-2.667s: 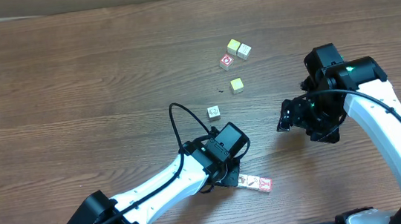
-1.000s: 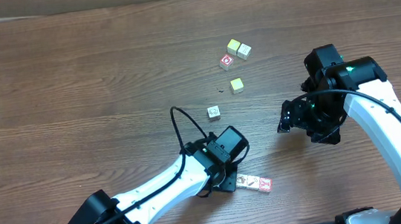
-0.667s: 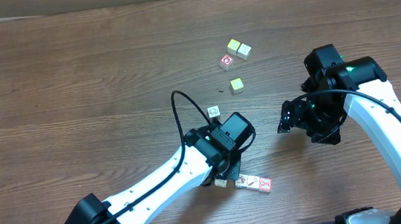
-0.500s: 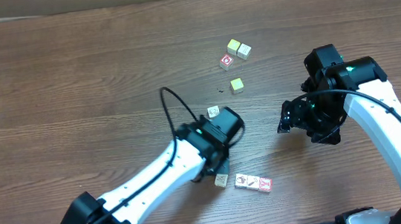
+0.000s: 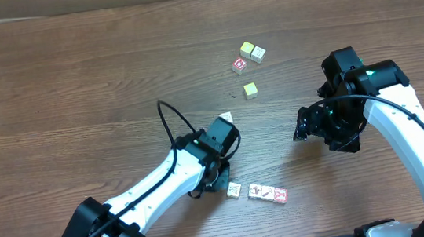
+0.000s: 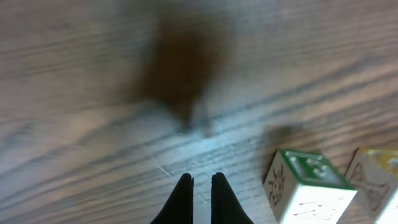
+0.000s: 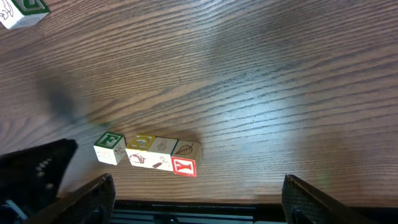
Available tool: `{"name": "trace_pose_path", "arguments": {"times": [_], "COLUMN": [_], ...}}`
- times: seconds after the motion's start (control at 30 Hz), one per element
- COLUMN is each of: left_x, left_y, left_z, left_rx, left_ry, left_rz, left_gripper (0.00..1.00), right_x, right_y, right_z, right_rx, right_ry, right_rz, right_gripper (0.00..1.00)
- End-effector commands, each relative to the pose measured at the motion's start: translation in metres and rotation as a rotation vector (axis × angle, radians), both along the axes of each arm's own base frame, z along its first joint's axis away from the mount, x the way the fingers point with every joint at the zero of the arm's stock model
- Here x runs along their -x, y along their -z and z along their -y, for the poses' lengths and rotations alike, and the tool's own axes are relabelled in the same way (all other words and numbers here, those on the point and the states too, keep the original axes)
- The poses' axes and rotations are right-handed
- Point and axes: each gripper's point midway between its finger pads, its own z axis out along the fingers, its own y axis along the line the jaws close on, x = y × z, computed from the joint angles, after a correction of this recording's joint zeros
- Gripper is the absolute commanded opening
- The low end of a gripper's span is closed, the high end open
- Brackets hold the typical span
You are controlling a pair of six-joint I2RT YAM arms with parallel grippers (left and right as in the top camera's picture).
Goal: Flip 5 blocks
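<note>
Wood-grained surface (image 5: 73,78) from overhead: hanging the left gripper (image 5: 219,182) just beside the row of blocks (image 5: 258,192), which is lying close to the near edge, right of centre. Leaving a green-marked cube (image 5: 225,117) half hidden at the left wrist, toward the middle. Leaving a red-marked block (image 5: 239,66) nearer the far edge, among yellow-topped cubes (image 5: 247,49). Parking the right gripper (image 5: 301,129) well apart, toward the right edge.

From the left wrist: showing that gripper pressed together, pinching nothing, over bare wood, with the row's green-topped block (image 6: 305,186) just to its right.

From the right wrist: holding the fingers (image 7: 87,196) spread wide and empty, looking down on four blocks in line, three of them touching.

Judging the step as lining up the next flip. Probably needing:
- spreading the left gripper before descending
- centring over a single block
- pinching opposite faces squarely
- rolling it onto a new face
- avoiding nudging the neighbours
</note>
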Motion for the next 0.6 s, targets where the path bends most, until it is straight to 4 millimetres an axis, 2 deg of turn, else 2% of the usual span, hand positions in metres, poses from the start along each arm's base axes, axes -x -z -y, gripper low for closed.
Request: {"name": "trace_pose_path", "arguments": {"times": [0.0,0.33,0.57], "left_x": [0.014,0.017,0.02], "left_y": [0.006,0.005,0.005], "left_z": [0.01,0.036,0.038], "left_rx": [0.059,0.142,0.142], "left_ry": [0.051,0.081,0.071], "left_rz": [-0.04,-0.022,-0.027], "left_gripper": [0.04,0.04,0.04], "right_x": [-0.006,-0.006,-0.006], "right_y": [-0.009,-0.009,-0.009], "right_z": [-0.001,-0.001,-0.001], "right_rx": [-0.012,-0.012,-0.012], "right_ry": [-0.006,-0.002,-0.002], "right_rz": [0.04,0.039,0.038], "right_gripper": [0.86,0.86,0.86]}}
